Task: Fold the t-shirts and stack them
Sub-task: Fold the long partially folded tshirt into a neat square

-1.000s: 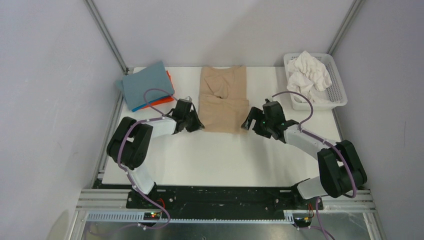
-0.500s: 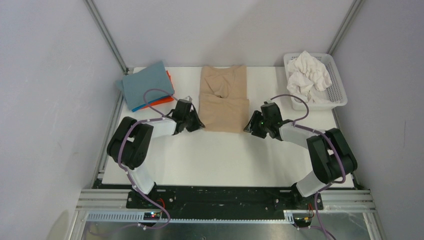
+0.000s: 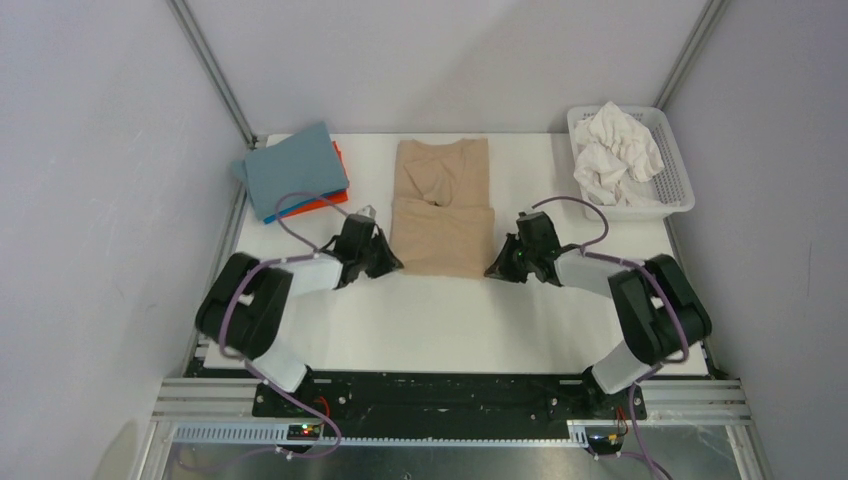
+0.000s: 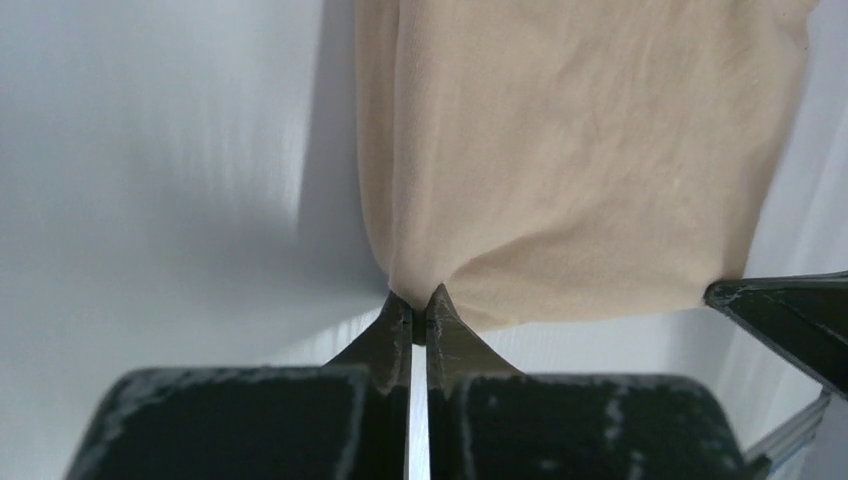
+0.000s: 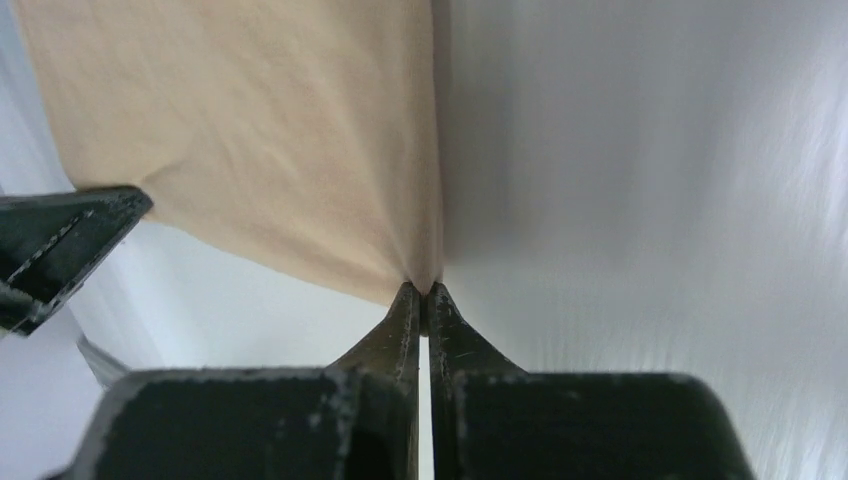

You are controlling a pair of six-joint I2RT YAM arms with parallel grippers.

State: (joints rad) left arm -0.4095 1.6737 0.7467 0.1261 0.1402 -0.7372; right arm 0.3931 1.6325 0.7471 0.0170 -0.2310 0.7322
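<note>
Far-left corner of table [image 3: 450, 320]: folded stack, grey-blue t-shirt [image 3: 292, 170] on top, orange t-shirt [image 3: 325, 202] and a bright blue edge showing beneath at its near side

Left gripper [image 3: 388, 265]: low over the table at the near-left corner of the tan t-shirt [image 3: 443, 210]. Left wrist view: gripper [image 4: 420, 305] fingertips pressed together, only a hairline slit between them, pinching the shirt [image 4: 570, 150] corner; fabric rises off the table to the pinch

Tan t-shirt: table centre, towards the far edge, long axis running away from the arms, near part folded double

Right gripper [image 3: 492, 270]: mirrored at the near-right corner. Right wrist view: gripper [image 5: 422, 295] tips clamped on the shirt [image 5: 260, 130] corner, cloth drawn to a point

Far-right: white slotted basket [image 3: 680, 190] holding crumpled white t-shirts [image 3: 615, 150], well apart from both grippers
</note>
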